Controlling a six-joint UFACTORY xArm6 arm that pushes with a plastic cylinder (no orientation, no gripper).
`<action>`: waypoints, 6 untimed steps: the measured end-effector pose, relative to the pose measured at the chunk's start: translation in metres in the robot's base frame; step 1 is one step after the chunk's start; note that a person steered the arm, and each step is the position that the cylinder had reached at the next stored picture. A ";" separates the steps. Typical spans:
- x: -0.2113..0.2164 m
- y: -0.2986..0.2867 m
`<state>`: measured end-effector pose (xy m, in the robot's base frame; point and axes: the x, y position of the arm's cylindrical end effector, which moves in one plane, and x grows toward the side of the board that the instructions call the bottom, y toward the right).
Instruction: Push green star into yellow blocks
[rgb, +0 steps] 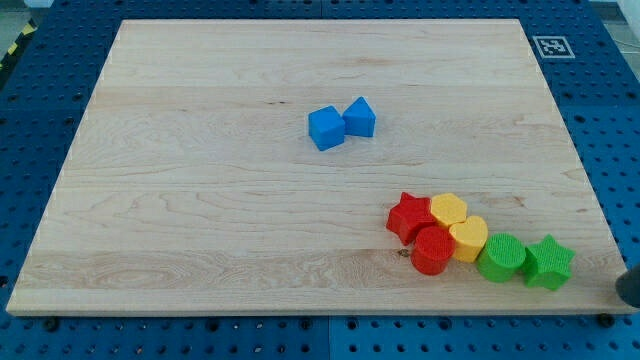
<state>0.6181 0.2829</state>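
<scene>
Blue perforated metal surrounds a pale wooden board (200, 200) that fills most of the view, with a small black-and-white square marker (553, 46) at its top right corner. Of the arm, only a dark blurred sliver of the rod shows at the view's right edge, low down at the board's bottom right corner, over the wood's edge; my tip (626, 301) appears to sit at the bottom of that sliver, to the right of and slightly below the green star block (549, 262), apart from it. There are no jaws to speak of on this rod, so nothing is gripped.

The green star block lies near the board's bottom right corner, touching the green round block (501, 257) on its left. That round block in turn presses against the lower yellow heart-shaped block (468, 238), which touches the upper yellow hexagonal block (449, 211). So the star is near the yellow pair but separated from them by the green round block. A red round block (433, 250) sits against the lower yellow one's left side, and a red star block (409, 217) rests just left of the upper yellow one.

Well apart, toward the board's upper middle, a blue cube (326, 128) and a second blue block (360, 117) of angular shape touch each other.

Little wood shows between the green star and the board's right and bottom edges. Broad bare wood stretches across the whole left half and along the top.
</scene>
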 end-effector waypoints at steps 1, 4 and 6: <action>0.000 -0.026; -0.041 -0.085; -0.047 -0.089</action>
